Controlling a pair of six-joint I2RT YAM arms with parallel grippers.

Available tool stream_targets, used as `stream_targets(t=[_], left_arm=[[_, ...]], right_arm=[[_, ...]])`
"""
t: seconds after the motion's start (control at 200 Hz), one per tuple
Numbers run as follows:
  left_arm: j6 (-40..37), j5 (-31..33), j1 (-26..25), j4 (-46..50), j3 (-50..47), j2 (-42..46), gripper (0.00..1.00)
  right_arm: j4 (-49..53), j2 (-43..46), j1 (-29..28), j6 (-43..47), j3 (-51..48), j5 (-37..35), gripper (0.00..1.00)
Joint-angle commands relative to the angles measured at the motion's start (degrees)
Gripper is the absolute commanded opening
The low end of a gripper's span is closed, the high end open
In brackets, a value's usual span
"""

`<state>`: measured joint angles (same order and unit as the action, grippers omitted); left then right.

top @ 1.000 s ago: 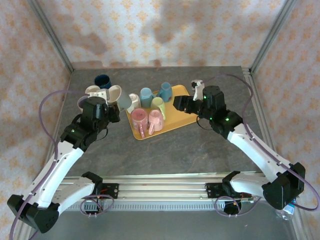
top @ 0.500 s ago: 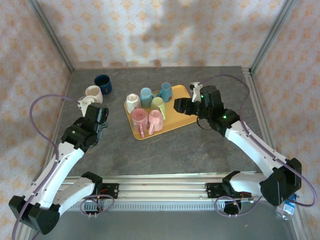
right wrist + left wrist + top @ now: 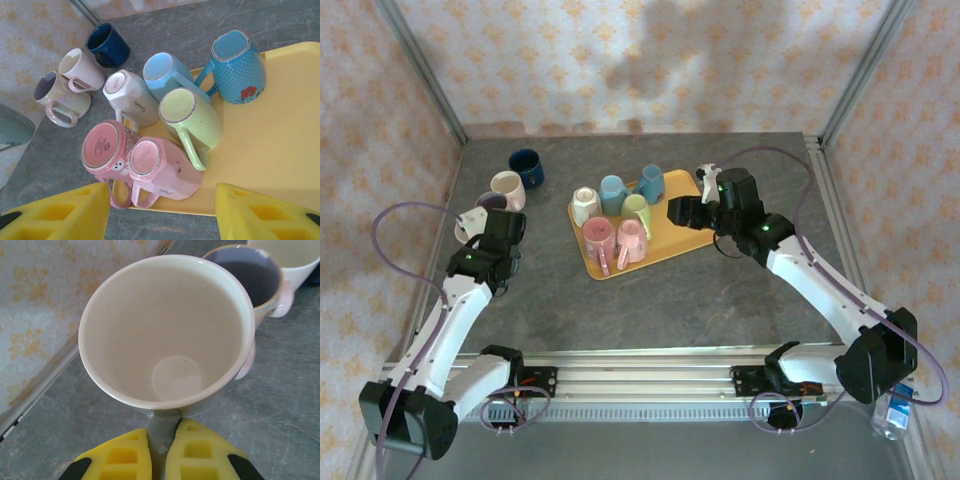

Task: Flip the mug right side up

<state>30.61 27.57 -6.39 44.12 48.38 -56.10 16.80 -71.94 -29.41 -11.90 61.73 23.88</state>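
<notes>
Grey stone-look table (image 3: pixel 720 300), boxed in by floral-print panels, at the moment one mug goes mouth up. At the far left, the left gripper (image 3: pixel 161 440) has its yellow fingers pinched almost together on a thin grey part at the mug's near side, probably the handle. The mug (image 3: pixel 165 325) is upright with its pale interior open to the wrist camera. It is just beside a lilac-lined mug (image 3: pixel 52 90), which heads a short row with a cream mug (image 3: pixel 75 67) and a navy mug (image 3: pixel 105 42), all mouth up on the table. The held mug's base is not yet down on the surface.

Across the table, the right gripper (image 3: pixel 160 220) hovers over the right end of the yellow tray (image 3: pixel 280 150) with its jaws about half apart and nothing between them. Below it are six mugs bottoms up: white, light blue, dotted teal, green and two pink.

For this mug the turning looks done, and only lowering it to the table and letting go seem left. The six on the tray are not yet righted.
</notes>
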Motion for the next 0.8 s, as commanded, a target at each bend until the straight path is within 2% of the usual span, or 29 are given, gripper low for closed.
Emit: stream_targets(t=[0.0, 0.18, 0.385, 0.796], left_arm=[[2.96, -0.22, 2.22, -6.41, -1.05, -1.08, 0.00], [3.58, -2.59, 4.02, -11.57, -3.97, -3.38, 0.00], [2.99, 0.49, 4.29, -13.78, -4.84, -6.49, 0.00], [3.49, 2.93, 4.48, -19.14, -6.75, -12.32, 0.00]], right_arm=[[0.12, -0.89, 0.47, 0.79, 1.40, 0.38, 0.57], [-0.05, -3.50, 1.00, 1.09, 1.68, 3.54, 0.57], [0.79, -7.07, 1.09, 2.02, 3.52, 8.78, 0.56], [0.62, -8.12, 1.09, 1.81, 4.48, 9.59, 0.55]])
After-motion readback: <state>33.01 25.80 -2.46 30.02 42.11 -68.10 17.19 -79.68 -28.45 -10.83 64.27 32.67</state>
